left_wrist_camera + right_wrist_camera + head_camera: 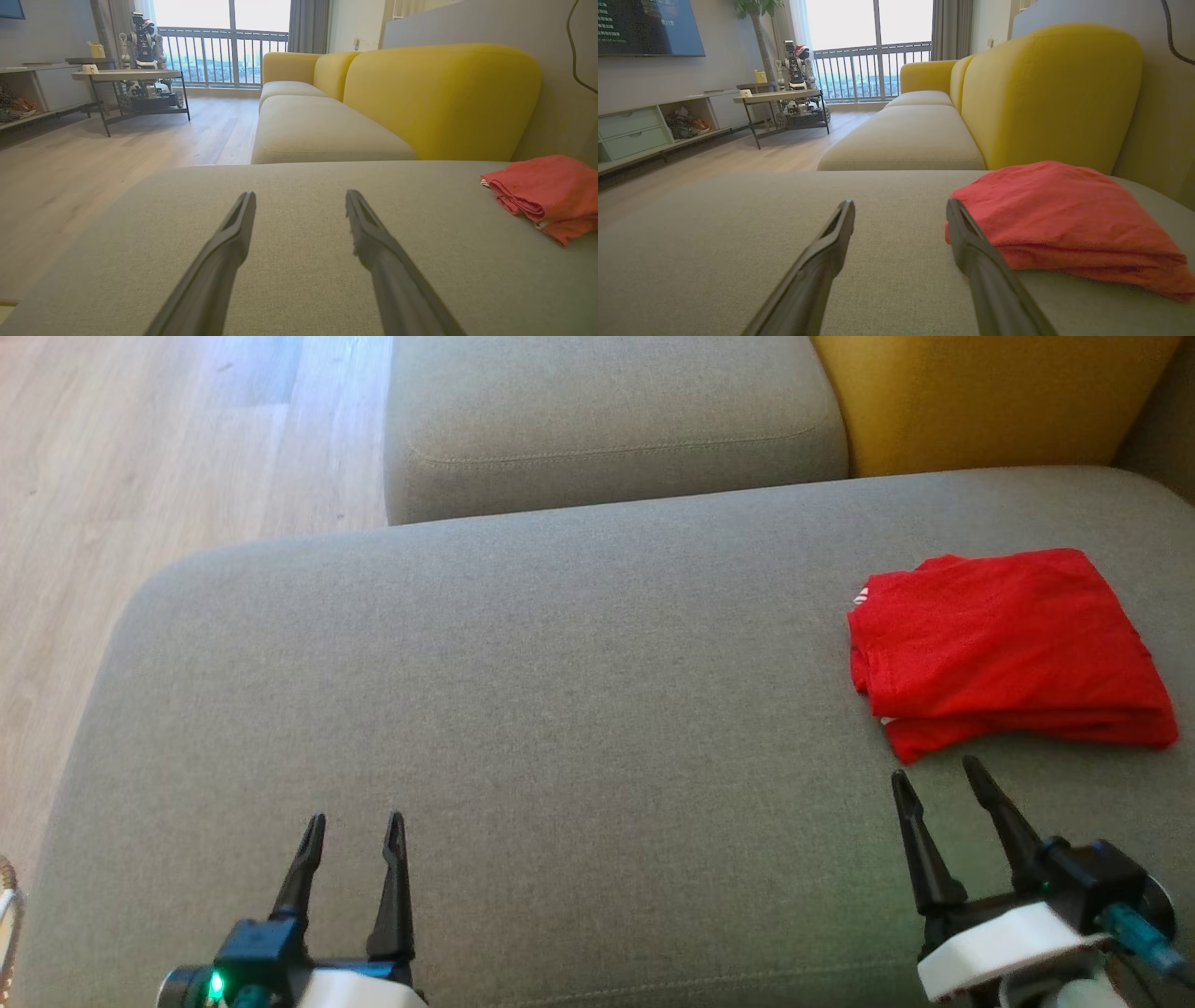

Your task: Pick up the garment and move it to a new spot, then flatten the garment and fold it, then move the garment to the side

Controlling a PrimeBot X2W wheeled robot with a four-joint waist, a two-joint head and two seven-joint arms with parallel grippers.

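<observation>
A living room in a home

A long sofa [560, 709] with grey seats and yellow backrests [1045, 93] is seen across the head view and on the right of both wrist views, set on a pale wooden floor [70, 177]. In the upper left of the right wrist view a wall-mounted television [644, 25] is shown above a low cabinet [630, 130] with drawers. Further back, a small table [777, 96], a potted tree [756, 9], a grey curtain [951, 28] and a glazed balcony door [873, 70] with a railing can be made out.

Bright daylight pours from the overexposed window [868, 46]; wrist views bend at edges, head view soft.
</observation>
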